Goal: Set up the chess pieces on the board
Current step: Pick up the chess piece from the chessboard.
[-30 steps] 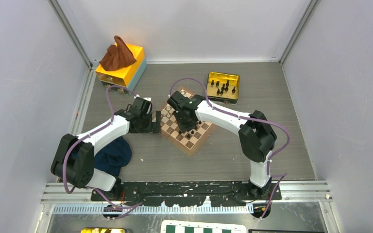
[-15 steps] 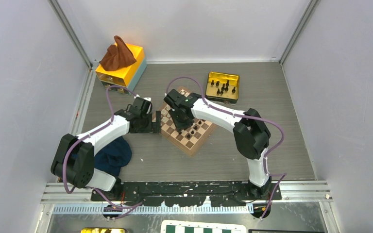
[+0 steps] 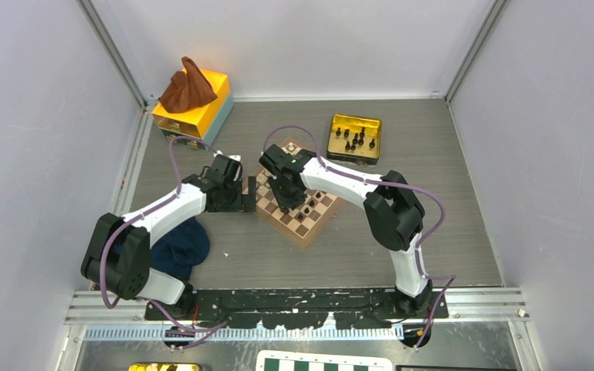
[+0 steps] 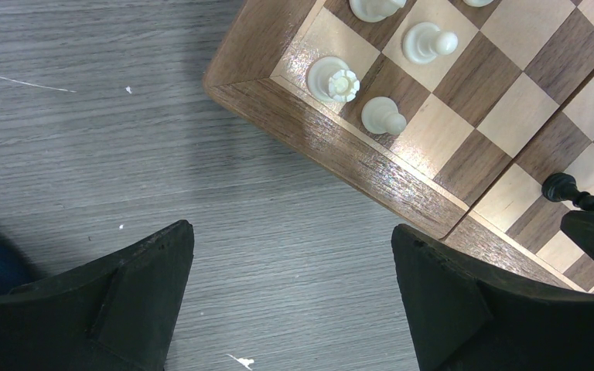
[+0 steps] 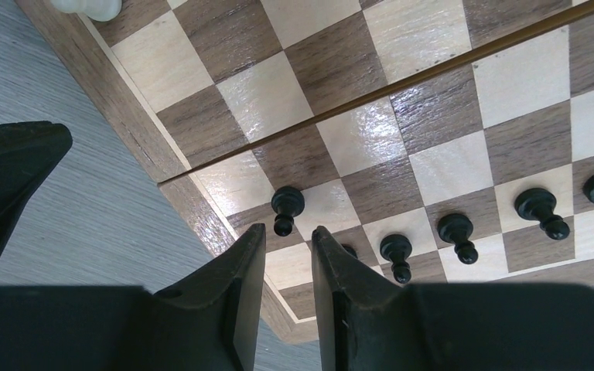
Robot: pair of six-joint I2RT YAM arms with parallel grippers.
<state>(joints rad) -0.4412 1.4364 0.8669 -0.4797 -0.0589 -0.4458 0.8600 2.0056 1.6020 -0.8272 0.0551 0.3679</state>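
The right gripper (image 5: 288,236), fingers a little apart and empty, is over the board (image 5: 139,127), with a standing black pawn (image 5: 287,202) just past its tips, toward the near left edge.

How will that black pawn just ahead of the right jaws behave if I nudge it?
The black pawn stands on a narrow base, so a side nudge would probably tip it. Being round, it may then roll. It looks tiny beside the right gripper, so likely very light.
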